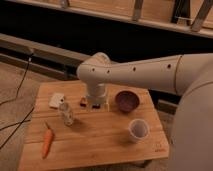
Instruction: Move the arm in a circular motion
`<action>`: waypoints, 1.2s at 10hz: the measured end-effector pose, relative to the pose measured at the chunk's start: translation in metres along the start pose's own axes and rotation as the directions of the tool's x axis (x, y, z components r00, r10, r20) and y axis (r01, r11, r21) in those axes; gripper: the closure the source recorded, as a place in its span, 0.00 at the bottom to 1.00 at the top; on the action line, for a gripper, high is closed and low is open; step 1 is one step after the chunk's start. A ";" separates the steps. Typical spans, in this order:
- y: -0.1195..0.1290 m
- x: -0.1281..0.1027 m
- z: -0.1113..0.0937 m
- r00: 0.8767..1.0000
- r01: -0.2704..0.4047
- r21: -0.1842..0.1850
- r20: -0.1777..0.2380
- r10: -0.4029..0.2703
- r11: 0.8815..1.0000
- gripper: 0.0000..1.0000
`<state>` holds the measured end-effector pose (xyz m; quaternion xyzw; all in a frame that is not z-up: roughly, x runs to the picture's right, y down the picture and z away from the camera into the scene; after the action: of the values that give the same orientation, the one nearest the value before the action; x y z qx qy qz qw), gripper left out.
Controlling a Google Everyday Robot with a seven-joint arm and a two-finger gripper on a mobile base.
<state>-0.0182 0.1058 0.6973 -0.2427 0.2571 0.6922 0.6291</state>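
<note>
The arm [145, 72] reaches in from the right side of the camera view. Its thick cream tube runs leftward above the back half of the wooden worktop [105, 137], then bends at a rounded joint and drops straight down. At the bottom of that drop sits the pincer [95, 103], well above the worktop's rear middle, with small dark parts showing on either side of it. The wrist above hides most of it, so we cannot tell how wide it stands, but it has hold of nothing.

Around it, the things on the worktop lie apart from the arm. A dark bowl [127, 100] sits just beside the pincer on the right. A pale flat card [56, 100] lies to the left near the back edge. A small clear jar [66, 114] stands in front of that card. A carrot [46, 142] lies near the front left corner, and a white cup [138, 130] stands toward the front right.

As for progress, we judge it hard to gauge. The task leaves no mark on the scene, and nothing on the worktop shows where a circle began or where it should close. The arm is extended and posed over the worktop, which fits a sweep under way. We cannot say how much of the loop is done or how much is left. Any further arc at this height would need to clear the small black and red box, which is the nearest thing.
</note>
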 end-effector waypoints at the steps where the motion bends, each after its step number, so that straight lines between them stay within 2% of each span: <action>1: -0.024 -0.004 0.002 0.999 -0.050 0.004 -0.004 0.050 0.999 0.35; 2: -0.034 -0.008 0.005 0.998 -0.067 0.006 -0.007 0.067 0.998 0.35; 5: -0.088 -0.036 0.017 0.990 -0.143 0.020 -0.015 0.144 0.989 0.35; 7: -0.118 -0.059 0.021 0.983 -0.181 0.051 -0.014 0.182 0.982 0.35; 9: -0.152 -0.090 0.015 0.976 -0.219 0.093 0.003 0.220 0.971 0.35; 11: -0.172 -0.127 0.007 0.973 -0.230 0.130 0.033 0.227 0.965 0.35; 12: -0.173 -0.137 0.006 0.974 -0.226 0.135 0.041 0.222 0.965 0.35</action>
<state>0.1668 0.0211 0.7832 -0.1587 0.3223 0.7423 0.5656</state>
